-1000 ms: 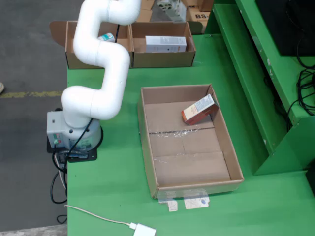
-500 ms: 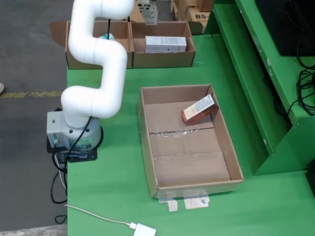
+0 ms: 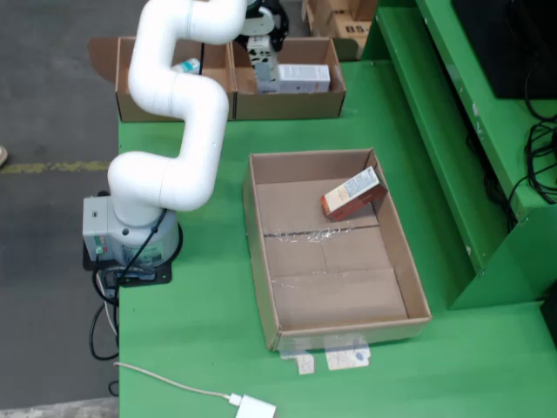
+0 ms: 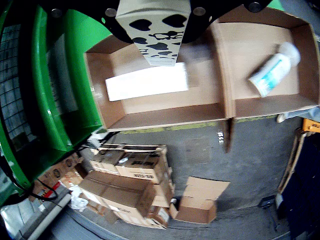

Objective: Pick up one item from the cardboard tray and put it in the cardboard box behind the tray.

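Observation:
The open cardboard tray (image 3: 260, 261) sits mid-table in the fixed view, and a brown and white carton (image 3: 352, 194) leans against its far right wall. Behind it stand two cardboard boxes side by side. My gripper (image 3: 262, 50) hangs over the left end of the right-hand box (image 3: 287, 105), shut on a pale carton (image 3: 265, 70) printed with black hearts (image 4: 156, 35). Below it in that box lies a flat white carton (image 3: 300, 78) (image 4: 147, 83). The neighbouring box (image 4: 260, 107) holds a white and blue bottle (image 4: 273, 71).
The white arm's base (image 3: 130, 239) stands at the table's left edge. A green shelf frame (image 3: 452, 148) runs along the right. A white cable and plug (image 3: 248, 406) lie at the front. Stacked cartons (image 4: 132, 185) sit on the floor beyond the boxes.
The gripper with the heart-printed carton has shifted left and come down from the top edge of the fixed view to just over the right-hand box. The tray's contents have not moved.

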`<action>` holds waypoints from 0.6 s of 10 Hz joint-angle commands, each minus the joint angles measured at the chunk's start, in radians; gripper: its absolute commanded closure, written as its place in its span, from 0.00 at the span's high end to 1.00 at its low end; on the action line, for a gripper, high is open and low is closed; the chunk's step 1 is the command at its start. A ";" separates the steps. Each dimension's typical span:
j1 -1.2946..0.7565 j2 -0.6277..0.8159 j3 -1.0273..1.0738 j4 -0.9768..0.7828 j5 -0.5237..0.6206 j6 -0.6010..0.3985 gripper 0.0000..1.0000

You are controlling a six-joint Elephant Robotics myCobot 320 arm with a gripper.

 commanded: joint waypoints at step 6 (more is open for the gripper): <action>-0.055 -0.102 0.017 0.280 -0.119 -0.081 0.00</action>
